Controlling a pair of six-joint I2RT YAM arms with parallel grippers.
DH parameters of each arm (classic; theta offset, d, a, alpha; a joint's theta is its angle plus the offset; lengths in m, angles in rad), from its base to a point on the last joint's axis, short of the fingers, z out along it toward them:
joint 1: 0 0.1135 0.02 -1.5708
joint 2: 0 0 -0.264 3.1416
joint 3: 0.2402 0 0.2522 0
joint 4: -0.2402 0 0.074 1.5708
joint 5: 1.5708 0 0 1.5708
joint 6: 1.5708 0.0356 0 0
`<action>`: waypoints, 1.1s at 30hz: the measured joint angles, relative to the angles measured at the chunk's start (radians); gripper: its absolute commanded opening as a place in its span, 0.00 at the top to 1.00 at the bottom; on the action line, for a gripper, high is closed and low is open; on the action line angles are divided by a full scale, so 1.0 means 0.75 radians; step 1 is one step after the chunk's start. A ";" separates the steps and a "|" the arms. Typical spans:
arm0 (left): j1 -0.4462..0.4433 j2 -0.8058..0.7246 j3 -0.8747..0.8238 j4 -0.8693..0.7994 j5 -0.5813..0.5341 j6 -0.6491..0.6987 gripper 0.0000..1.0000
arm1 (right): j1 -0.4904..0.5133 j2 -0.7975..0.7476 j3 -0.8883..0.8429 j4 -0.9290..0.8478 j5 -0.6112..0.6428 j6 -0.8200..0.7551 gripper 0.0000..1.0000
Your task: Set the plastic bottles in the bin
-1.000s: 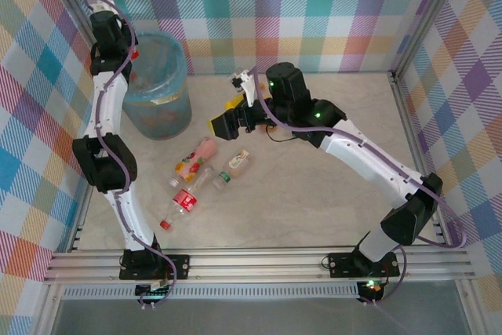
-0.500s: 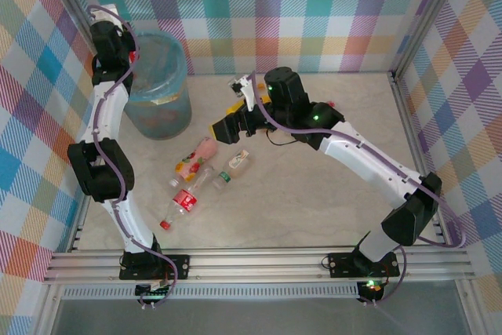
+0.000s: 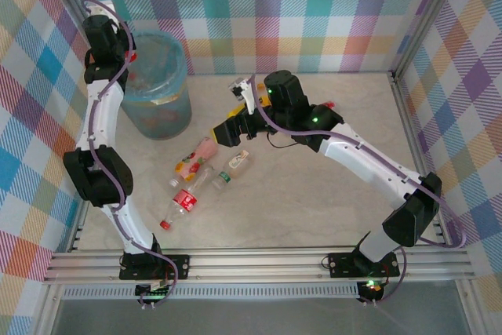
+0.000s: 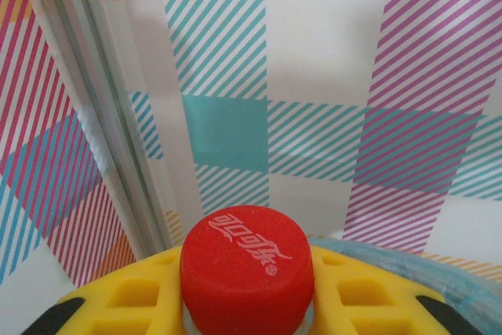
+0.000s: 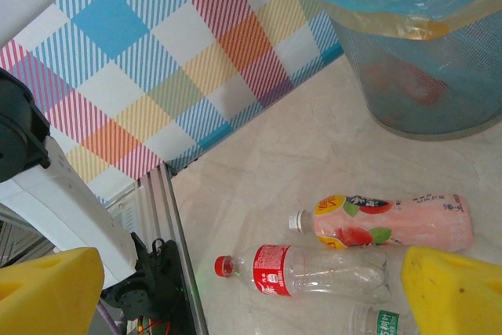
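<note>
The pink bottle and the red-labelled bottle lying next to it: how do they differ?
The pink bottle is pink along its whole body, with fruit pictures; the red-labelled bottle is clear and looks empty, with one red band. The pink bottle has a white cap, the red-labelled bottle a red cap. The pink bottle looks thicker. Both lie on their sides on the table, caps pointing the same way.
</note>
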 measured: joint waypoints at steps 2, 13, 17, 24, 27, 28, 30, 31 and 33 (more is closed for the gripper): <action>0.000 -0.027 -0.053 0.008 0.000 0.012 1.00 | 0.000 0.000 -0.001 0.001 -0.004 -0.001 0.03; 0.001 -0.039 -0.181 0.067 -0.042 0.102 1.00 | 0.000 0.000 -0.004 0.001 -0.019 0.000 0.03; 0.009 -0.006 -0.181 0.060 -0.058 0.110 1.00 | 0.000 0.001 -0.004 0.001 -0.019 0.000 0.03; 0.010 0.053 -0.193 0.031 -0.061 0.111 1.00 | 0.000 0.001 -0.004 0.001 -0.019 -0.001 0.03; 0.010 0.055 -0.228 0.043 -0.060 0.111 1.00 | 0.000 0.002 -0.004 0.001 -0.019 -0.001 0.03; 0.011 0.055 -0.246 0.049 -0.060 0.111 1.00 | 0.000 0.002 -0.004 0.001 -0.019 -0.001 0.03; 0.014 0.055 -0.277 0.052 -0.060 0.109 1.00 | 0.000 0.004 -0.004 0.000 -0.019 -0.001 0.03; 0.015 0.055 -0.288 0.048 -0.060 0.105 1.00 | 0.000 0.004 -0.004 0.000 -0.019 -0.001 0.03; 0.018 0.055 -0.293 0.032 -0.060 0.098 0.89 | 0.000 0.004 -0.004 0.000 -0.019 -0.001 0.03</action>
